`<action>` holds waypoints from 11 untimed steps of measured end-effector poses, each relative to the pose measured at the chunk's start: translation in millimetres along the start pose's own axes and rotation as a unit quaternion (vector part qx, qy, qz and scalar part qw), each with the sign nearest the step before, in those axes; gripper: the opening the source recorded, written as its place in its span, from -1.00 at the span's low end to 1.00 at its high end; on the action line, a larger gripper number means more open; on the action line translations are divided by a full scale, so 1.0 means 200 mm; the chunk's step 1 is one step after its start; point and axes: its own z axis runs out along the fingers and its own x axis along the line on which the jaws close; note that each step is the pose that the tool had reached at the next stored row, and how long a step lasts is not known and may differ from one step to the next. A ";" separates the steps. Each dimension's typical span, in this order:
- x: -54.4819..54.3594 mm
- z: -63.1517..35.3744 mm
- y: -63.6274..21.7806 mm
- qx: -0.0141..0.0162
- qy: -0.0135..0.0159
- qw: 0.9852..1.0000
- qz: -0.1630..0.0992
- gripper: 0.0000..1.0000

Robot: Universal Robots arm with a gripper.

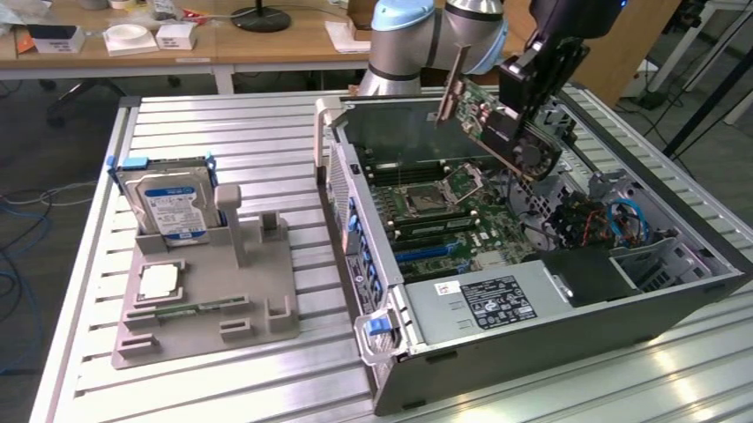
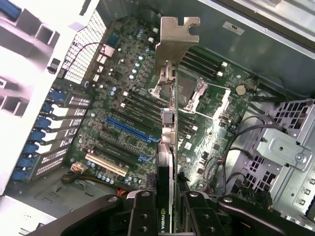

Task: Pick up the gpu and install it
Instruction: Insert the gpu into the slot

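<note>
1. Wrist view: I see the thin flat gpu (image 2: 166, 162), a green circuit board with a black cooler, edge-on in the black gripper (image 2: 167, 216). The fingers (image 2: 142, 219) press against its two faces, so the card is firmly clamped.
2. The silver metal bracket (image 2: 176, 39) is the end farthest from the gripper, out ahead of the fingertips. I judge the grip sits at the opposite end so that the bracket and the contact edge are left free for seating.
3. Exterior view: the card hangs tilted in the air over the open computer, touching nothing, so by my reading it is lifted but not installed.
4. Below the gripper, the green motherboard (image 2: 123, 93) lies on the floor of the open grey metal computer case (image 1: 565, 339). The silver-framed processor socket (image 2: 197, 96) is under the card's far end. The long blue expansion slot (image 2: 129, 130) lies below and off to one side, and the card's edge is not lined up with it as far as I can judge.
5. Well away from the gripper, outside the case, the grey plastic parts holder (image 1: 224, 282) carries the boxy hard drive with a blue-white label (image 1: 171, 207), standing upright, and the small narrow green memory stick (image 1: 189, 308), lying flat.
</note>
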 end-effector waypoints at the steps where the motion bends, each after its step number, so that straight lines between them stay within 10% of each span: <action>1: 0.00 0.000 0.000 0.000 0.000 1.000 -0.005 -0.47; 11: 0.00 0.001 -0.001 0.000 0.002 0.999 -0.052 -0.47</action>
